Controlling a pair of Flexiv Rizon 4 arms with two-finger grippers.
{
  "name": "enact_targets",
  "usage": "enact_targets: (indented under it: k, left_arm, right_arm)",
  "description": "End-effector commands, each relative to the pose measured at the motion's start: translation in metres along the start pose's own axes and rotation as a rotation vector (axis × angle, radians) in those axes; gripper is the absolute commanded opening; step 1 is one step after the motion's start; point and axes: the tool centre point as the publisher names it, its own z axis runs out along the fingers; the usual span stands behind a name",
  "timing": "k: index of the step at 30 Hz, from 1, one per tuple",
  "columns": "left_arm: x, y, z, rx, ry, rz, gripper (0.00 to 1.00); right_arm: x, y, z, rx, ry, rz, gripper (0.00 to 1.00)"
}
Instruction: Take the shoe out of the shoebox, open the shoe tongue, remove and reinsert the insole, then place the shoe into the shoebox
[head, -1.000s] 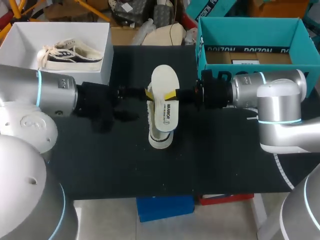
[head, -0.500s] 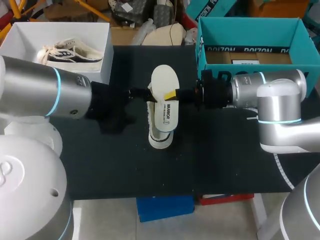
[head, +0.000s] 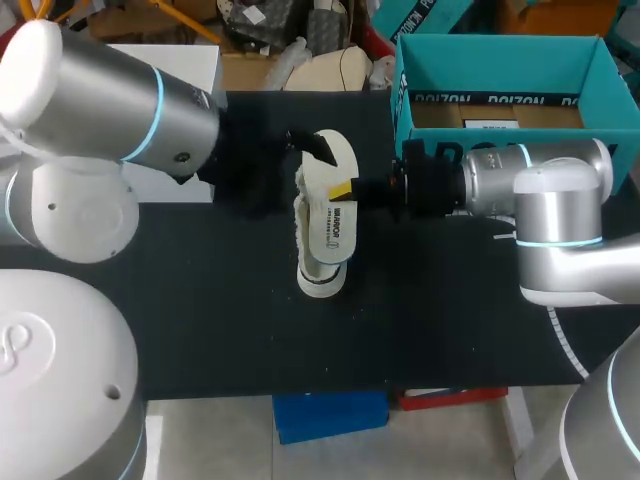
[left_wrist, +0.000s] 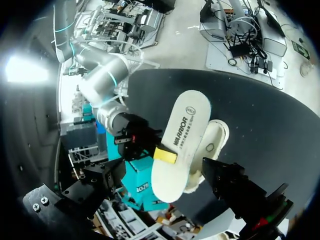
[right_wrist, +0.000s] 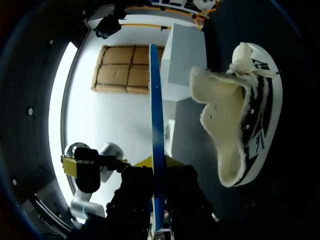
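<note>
Insole (head: 330, 225), thin, light and probably stiff, is clamped at its side edge by the right gripper (head: 345, 188) and held just over the fleece-lined shoe (head: 320, 275) on the table (head: 200, 320). An edge pinch suits it – it juts out flat without drooping. Left gripper (head: 312, 146) is at the insole's far end – open. Teal shoebox (head: 500, 40) holds only a card insert; the white box (head: 205, 62) holds a shoe.

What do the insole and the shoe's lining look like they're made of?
Insole: likely foam, with a smooth matte cream top that carries print and a blue underside. It juts out flat without drooping, so it seems fairly stiff. Shoe lining: fluffy cream fleece or pile, judging by its fuzzy edges. Real or synthetic I can't tell.
</note>
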Motion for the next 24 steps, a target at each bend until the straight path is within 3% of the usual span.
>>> enact_targets:
  k: [1,18,23,24]
  left_arm:
    - [-0.0085,-0.0005,-0.0014,-0.009,0.291,0.022,1.0]
    - [-0.0096,-0.0002,-0.0017,-0.026,0.302,0.028,1.0]
    - [-0.0118,-0.0052,0.0,0.145,0.285,0.213,1.0]
    - [-0.0138,-0.0054,0.001,0.136,0.305,0.24,1.0]
  right_arm:
    - [0.0004,-0.0004,0.0003,-0.001,-0.002,0.0,0.0]
    - [0.0004,-0.0004,0.0003,-0.001,-0.002,0.0,0.0]
    - [0.0004,-0.0004,0.0003,-0.001,-0.002,0.0,0.0]
    - [0.0004,-0.0004,0.0003,-0.001,-0.002,0.0,0.0]
